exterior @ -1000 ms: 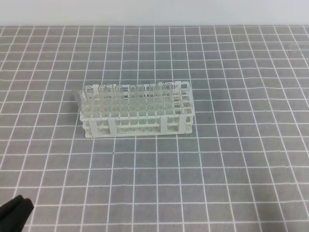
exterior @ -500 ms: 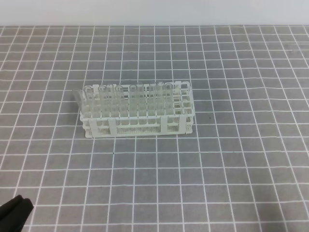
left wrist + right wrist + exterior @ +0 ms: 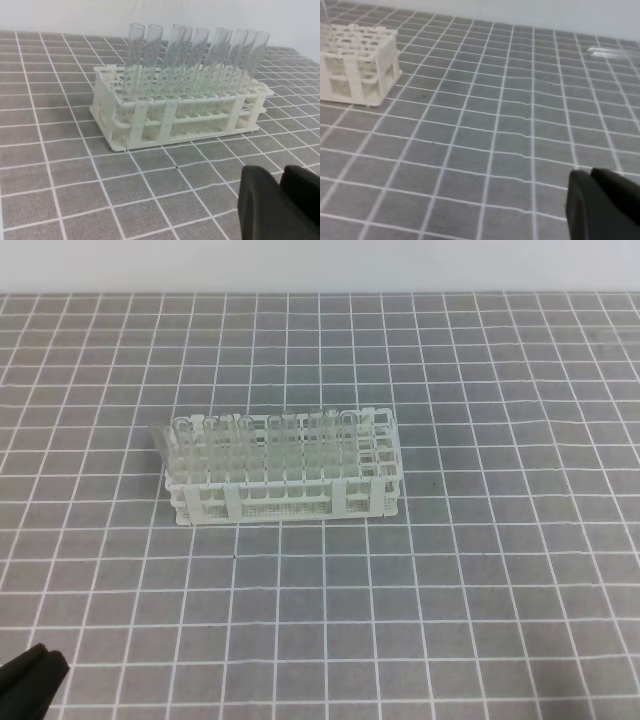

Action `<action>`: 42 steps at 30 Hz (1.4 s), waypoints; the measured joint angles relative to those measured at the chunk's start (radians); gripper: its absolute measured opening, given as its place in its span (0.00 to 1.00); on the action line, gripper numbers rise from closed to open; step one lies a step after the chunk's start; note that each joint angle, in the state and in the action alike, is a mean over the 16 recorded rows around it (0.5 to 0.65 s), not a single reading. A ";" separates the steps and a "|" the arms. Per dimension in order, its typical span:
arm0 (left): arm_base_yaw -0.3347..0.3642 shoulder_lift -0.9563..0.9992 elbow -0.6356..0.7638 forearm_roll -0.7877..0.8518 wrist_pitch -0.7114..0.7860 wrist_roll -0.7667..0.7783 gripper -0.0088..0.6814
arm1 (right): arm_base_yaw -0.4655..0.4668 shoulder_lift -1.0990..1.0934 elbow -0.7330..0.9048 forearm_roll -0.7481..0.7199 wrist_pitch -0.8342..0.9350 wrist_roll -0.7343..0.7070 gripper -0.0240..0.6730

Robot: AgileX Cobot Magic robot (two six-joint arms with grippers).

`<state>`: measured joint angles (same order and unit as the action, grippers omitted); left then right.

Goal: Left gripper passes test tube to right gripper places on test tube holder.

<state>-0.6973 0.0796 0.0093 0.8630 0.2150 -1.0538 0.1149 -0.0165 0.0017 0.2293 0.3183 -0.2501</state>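
Thin glass, no grip yet: both claws narrow and holding nothing.
The likeliest test tube (image 3: pixel 160 437) leans at the 9 o'clock end of the test tube holder (image 3: pixel 285 502), mid-surface. It looks light, stiff, slick and breakable, so take it gently near the upper wall. The left claw (image 3: pixel 282 172) and the right claw (image 3: pixel 591 172) are both well apart from it.

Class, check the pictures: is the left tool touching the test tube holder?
Apart. The left wrist view shows bare grey mat between the left tool and the test tube holder.
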 joint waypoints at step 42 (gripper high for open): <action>0.000 0.001 0.001 0.206 -0.061 -0.368 0.02 | 0.000 0.002 0.000 0.152 0.015 0.004 0.03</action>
<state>-0.6972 0.0802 0.0100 1.0690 0.1539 -1.4218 0.1149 -0.0147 0.0017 0.3808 0.3334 -0.2459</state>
